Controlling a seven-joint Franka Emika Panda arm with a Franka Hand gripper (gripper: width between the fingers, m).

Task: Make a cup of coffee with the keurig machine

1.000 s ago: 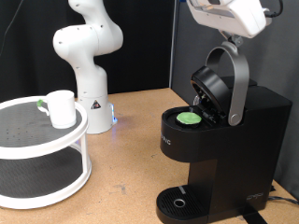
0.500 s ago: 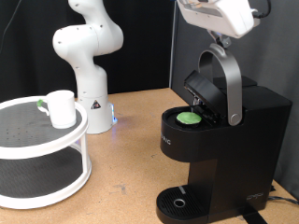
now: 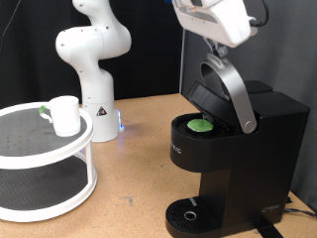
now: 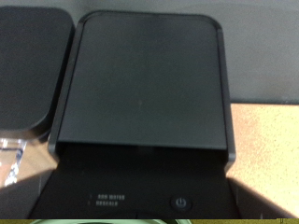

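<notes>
Your gripper point(image 3: 220, 45) sits atop the keurig machine point(image 3: 243, 159) lid handle point(image 3: 230, 91); its spread cannot be told. Lid raised, pod point(image 3: 201, 126) seated. The cup point(image 3: 65, 115) stands on the white shelf point(image 3: 45, 159).

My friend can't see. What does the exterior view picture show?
A black keurig machine stands with its lid raised and a green-topped pod in the brew chamber, with the gripper right above the lid handle. At the exterior view's left, a white cup sits on a round two-tier stand.
</notes>
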